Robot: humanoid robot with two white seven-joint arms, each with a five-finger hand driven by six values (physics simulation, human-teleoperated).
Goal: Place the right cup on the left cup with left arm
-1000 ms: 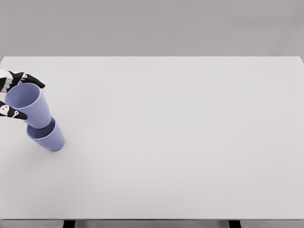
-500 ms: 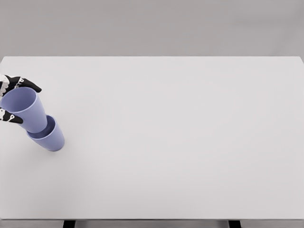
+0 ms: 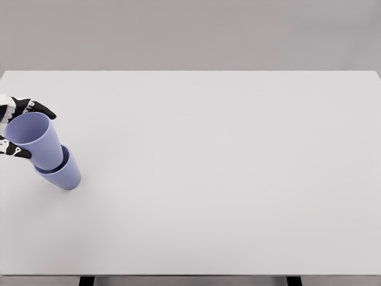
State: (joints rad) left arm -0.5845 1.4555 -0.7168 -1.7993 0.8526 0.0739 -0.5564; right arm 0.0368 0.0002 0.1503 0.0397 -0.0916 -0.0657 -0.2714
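- Already the black fingers of the left hand grasped the upper cup near its rim.
- It sat tilted, nested in the lower cup, at the white surface's left edge.
- Likely light, stiff, slippery plastic; best held high on the wall.

Flat, bright, even sim lighting, no clear source direction. White table nearly blown out, no glare spots. Only a faint soft shadow beside the lower cup. Slightly soft render, edges mildly blurred throughout. Table edges straight, no visible lens distortion.
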